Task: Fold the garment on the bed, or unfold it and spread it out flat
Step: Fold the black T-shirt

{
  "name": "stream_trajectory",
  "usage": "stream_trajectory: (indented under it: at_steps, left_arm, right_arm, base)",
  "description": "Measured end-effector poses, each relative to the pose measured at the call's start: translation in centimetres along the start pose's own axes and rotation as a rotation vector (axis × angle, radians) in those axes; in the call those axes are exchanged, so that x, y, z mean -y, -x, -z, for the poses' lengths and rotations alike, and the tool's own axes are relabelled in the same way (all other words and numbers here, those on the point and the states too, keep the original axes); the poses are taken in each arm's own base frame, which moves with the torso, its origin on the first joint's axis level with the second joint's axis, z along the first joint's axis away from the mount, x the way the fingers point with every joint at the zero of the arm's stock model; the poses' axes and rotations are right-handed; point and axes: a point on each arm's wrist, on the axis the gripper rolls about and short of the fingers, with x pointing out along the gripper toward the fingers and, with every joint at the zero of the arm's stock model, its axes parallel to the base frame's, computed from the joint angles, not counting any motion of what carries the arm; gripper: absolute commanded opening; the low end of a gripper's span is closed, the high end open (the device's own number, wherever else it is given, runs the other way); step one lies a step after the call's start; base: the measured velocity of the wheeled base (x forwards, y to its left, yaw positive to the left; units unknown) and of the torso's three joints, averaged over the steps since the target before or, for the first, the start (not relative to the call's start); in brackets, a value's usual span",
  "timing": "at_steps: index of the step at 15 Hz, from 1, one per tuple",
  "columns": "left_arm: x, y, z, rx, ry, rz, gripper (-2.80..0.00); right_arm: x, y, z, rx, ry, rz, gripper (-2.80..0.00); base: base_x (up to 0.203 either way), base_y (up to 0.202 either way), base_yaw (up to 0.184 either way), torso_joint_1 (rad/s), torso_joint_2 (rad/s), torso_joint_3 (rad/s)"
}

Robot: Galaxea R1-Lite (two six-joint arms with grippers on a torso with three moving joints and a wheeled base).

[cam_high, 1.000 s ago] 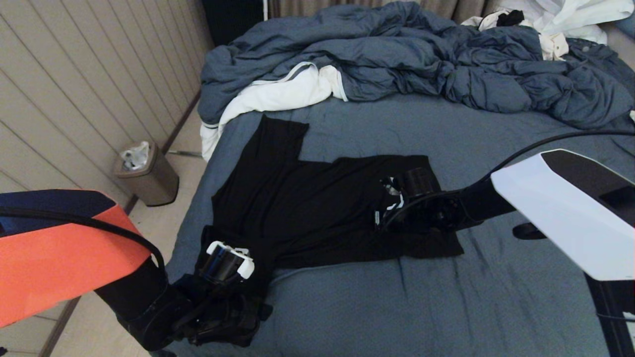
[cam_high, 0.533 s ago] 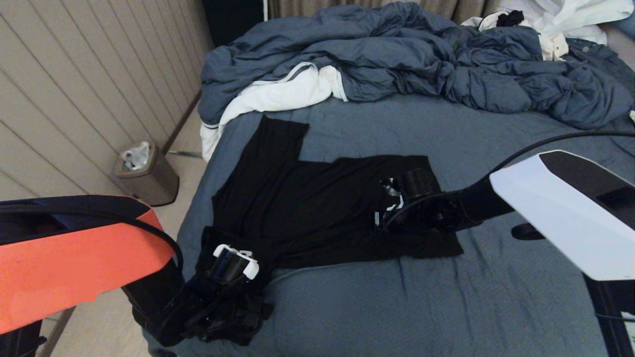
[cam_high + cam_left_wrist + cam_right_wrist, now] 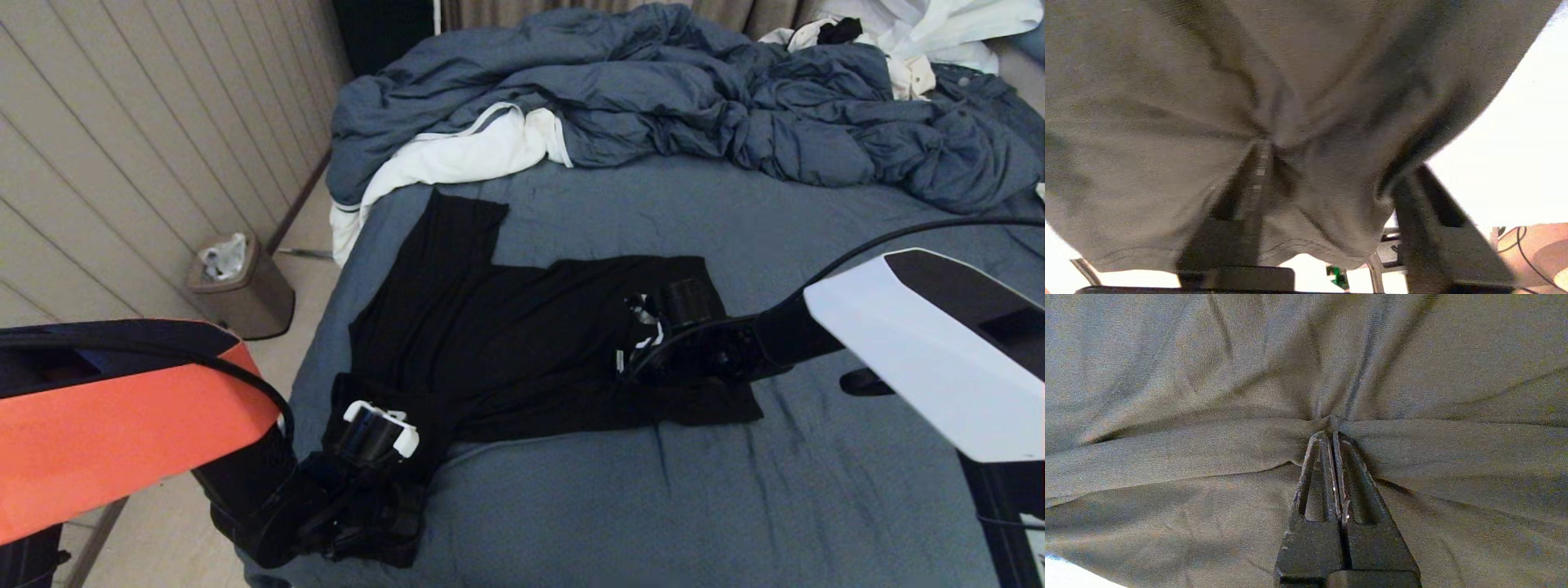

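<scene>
Black soft-knit T-shirt (image 3: 506,343) spread on slate-blue bed (image 3: 816,490), right tool (image 3: 1331,435) clamped on a fold inward of its right hem, left tool (image 3: 1327,163) at near-left corner, jaws apart around bunched cloth, grip unclear

Counted items: one black T-shirt (image 3: 506,343) on one bed (image 3: 816,490). One blue-grey duvet (image 3: 653,90) beyond the T-shirt. Two white cloths: one (image 3: 457,155) just beyond the T-shirt, one (image 3: 922,33) far beyond it. One waste bin (image 3: 245,290) beside the bed. Two grippers: left (image 3: 371,486), right (image 3: 645,339).
</scene>
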Motion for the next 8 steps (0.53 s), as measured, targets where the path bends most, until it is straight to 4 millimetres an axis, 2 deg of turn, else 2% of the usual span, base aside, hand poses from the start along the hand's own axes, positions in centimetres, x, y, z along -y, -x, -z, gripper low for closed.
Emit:
stream_trajectory:
  at_steps: [4,8]
  left_arm:
    - [-0.4,1.1,-0.4,0.023,-0.003,-0.004,-2.8]
    - [-1.5,2.9,-2.3,0.12,-0.014,-0.076,-2.8]
  right_arm:
    - [0.0,0.1,0.0,0.002,0.0,0.0,-2.8]
    - [-0.1,0.5,-0.2,0.006,0.001,0.0,-2.8]
  base:
    - [0.0,0.0,0.0,0.0,0.0,0.0]
    - [0.0,0.0,0.0,0.0,0.0,0.0]
